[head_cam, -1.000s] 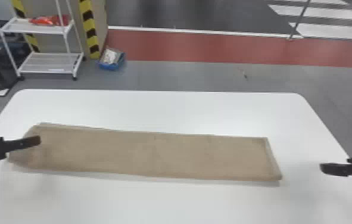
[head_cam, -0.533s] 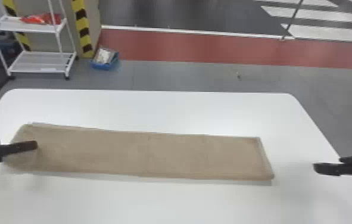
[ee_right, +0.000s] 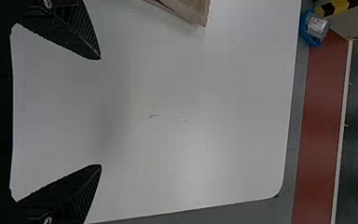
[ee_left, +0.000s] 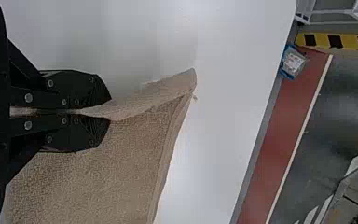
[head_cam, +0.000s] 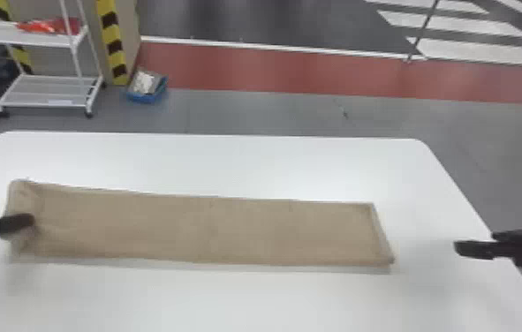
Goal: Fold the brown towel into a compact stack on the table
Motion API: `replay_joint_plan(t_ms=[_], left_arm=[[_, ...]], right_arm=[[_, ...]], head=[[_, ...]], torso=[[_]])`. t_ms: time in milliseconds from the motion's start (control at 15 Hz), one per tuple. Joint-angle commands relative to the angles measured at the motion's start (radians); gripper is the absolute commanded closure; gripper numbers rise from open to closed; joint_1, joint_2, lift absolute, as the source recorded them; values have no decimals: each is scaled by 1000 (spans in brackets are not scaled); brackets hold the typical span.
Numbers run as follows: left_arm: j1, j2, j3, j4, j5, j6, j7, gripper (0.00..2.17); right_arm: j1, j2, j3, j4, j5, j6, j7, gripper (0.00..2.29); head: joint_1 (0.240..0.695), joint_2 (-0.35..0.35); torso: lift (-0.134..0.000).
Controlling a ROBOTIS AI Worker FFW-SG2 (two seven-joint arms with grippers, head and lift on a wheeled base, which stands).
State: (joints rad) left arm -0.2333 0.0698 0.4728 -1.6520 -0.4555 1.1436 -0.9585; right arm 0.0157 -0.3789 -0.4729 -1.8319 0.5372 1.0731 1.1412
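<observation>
Pinches the brown towel (ee_left: pixel 98 182) between two black fingers (ee_left: pixel 77 135), bunching it into a slanting ridge that runs out to a corner. Rests partly on the white table (ee_left: pixel 228 70). Shows, past the table's edge, a blue bin (ee_left: pixel 286 73), red flooring (ee_left: pixel 275 144) and yellow-and-black striping (ee_left: pixel 349 41).

The towel (head_cam: pixel 211 229) is plain brown.

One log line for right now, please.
left jaws: shut on towel left end | towel: long strip on table | right jaws: open, empty, right of towel | stack: not yet made
</observation>
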Motion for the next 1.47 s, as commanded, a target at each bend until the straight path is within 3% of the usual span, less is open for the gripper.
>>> replay_joint_plan(t_ms=[0,467,600,733,867,933,1133,1267,1400], left_arm=[[22,1,27,-68,18,6,-14,1892],[52,2,26,-399,51,390,-112,1895],[72,-8,-17,-526,74,428,-120,1895],[77,-21,-126,-618,67,428,-89,1895],[77,-67,-240,-695,57,428,-42,1892],[75,-72,-307,-723,41,428,-17,1895],[72,-72,-516,-767,-40,428,32,1892],[85,-72,-655,-770,-92,428,58,1892],[98,-72,-789,-758,-101,428,135,1892]], right_arm=[[1,0,-1,2,-2,0,-1,49],[9,6,-6,-1,-8,-15,-3,49],[10,5,-16,3,-16,-24,-5,49],[10,8,-15,3,-19,-24,-3,49],[13,9,-16,2,-19,-21,-3,49],[15,8,-18,2,-19,-21,-3,49],[23,6,-39,-9,-28,-21,2,49],[30,3,-49,-9,-34,-28,2,49],[33,3,-59,-9,-46,-37,2,49]], head=[[695,-158],[695,-164],[695,-177],[695,-208],[695,-237],[695,-276],[695,-341],[695,-350],[695,-350]], torso=[[-124],[-124],[-124],[-124],[-124],[-124],[-124],[-124],[-124]])
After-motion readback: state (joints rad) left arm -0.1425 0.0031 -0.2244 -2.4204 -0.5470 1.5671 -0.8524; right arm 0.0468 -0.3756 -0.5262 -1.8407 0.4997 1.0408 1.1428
